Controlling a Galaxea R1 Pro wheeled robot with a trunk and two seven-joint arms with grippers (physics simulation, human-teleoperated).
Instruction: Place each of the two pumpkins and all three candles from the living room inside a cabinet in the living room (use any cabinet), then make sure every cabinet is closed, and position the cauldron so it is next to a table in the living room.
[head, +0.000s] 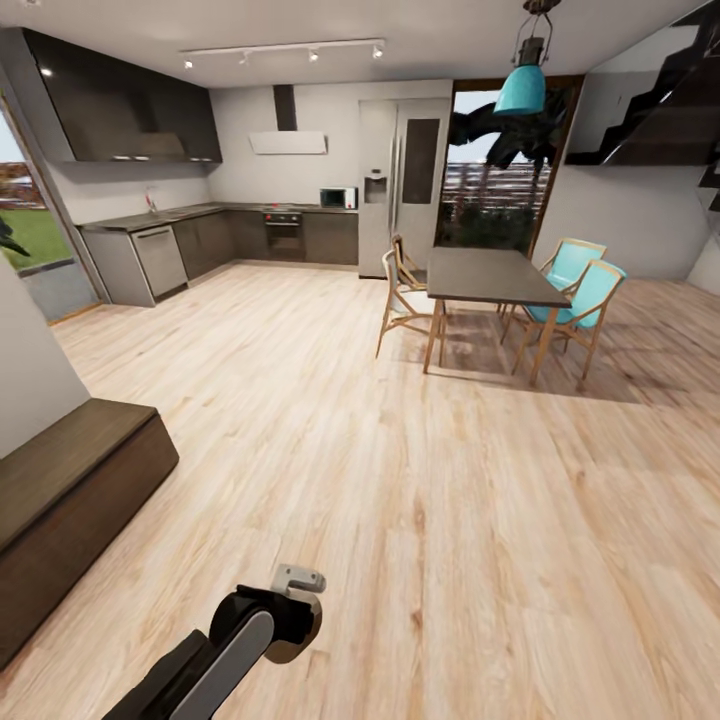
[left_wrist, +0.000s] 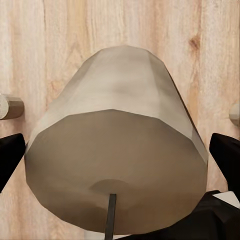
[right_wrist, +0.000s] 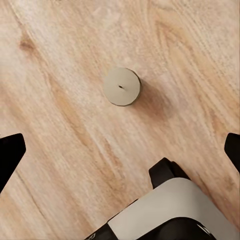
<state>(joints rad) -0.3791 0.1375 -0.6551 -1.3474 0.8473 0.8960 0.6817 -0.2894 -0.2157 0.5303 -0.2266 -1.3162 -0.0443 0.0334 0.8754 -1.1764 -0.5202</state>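
In the left wrist view a stubby tan candle (left_wrist: 117, 145) with a dark wick sits large between the black fingertips (left_wrist: 11, 157). My left gripper (left_wrist: 120, 157) is shut on it above the wooden floor. Small tan cylinder ends show on the floor at either edge (left_wrist: 9, 107) (left_wrist: 235, 114). In the right wrist view another candle (right_wrist: 121, 86) stands upright on the floor, beyond my right gripper (right_wrist: 121, 150), which is open and holds nothing. The long, low dark-brown cabinet (head: 70, 480) stands against the wall at the left in the head view, its fronts closed. My left arm (head: 265, 625) reaches in from the bottom.
A dark dining table (head: 490, 275) with wooden and teal chairs (head: 575, 285) stands at the far right. Grey kitchen units (head: 200, 245) and a fridge (head: 400, 180) line the back wall. A white and black part (right_wrist: 175, 210) of my own body shows near the right gripper.
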